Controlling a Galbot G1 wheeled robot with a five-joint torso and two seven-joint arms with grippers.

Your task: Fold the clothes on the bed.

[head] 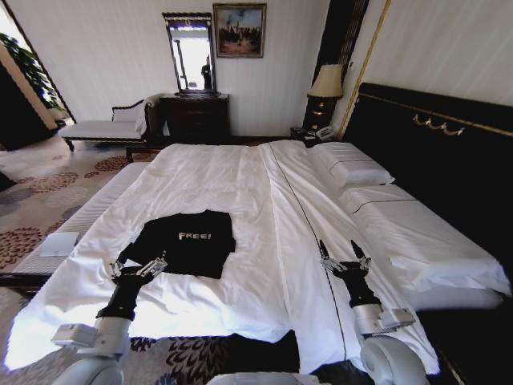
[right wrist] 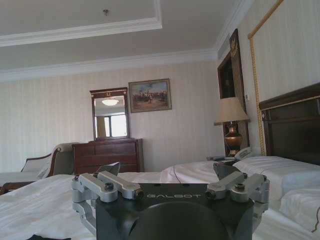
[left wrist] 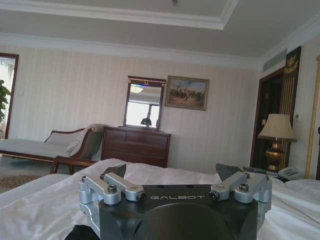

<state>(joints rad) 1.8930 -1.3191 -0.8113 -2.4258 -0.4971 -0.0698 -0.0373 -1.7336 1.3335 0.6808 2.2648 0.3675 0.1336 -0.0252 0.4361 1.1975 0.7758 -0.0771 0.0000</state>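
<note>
In the head view, your black T-shirt (head: 186, 242) lies flat on the white bed (head: 264, 208), on the near part of the duvet, well short of the pillows (head: 353, 170) at the dark headboard (head: 437, 152). Its white "FREE!" lettering faces up and reads upright from your side, so the shirt's long axis runs away from you, collar at the far end and hem nearest the robot. Your left gripper (head: 138, 268) hovers right at the shirt's near left corner, over or just touching the hem edge; I cannot tell whether it makes contact. Its fingers are spread apart, holding nothing. Your right gripper (head: 345, 258) sits well apart from the shirt, over bare sheet on the headboard side of the dark seam line, fingers likewise spread and empty. The left arm is clearly the nearer one; the right would have to cross toward the shirt to reach the other hem corner.

In the left wrist view, the left gripper (left wrist: 172, 180) looks level across the bed toward the dresser (left wrist: 136, 146) and mirror (left wrist: 144, 104), fingertips parted, with a dark scrap of shirt just beneath it.

In the right wrist view, the right gripper (right wrist: 170, 176) points the same way, jaws parted, white bedding below it and the lamp (right wrist: 231, 122) beside the headboard.
</note>
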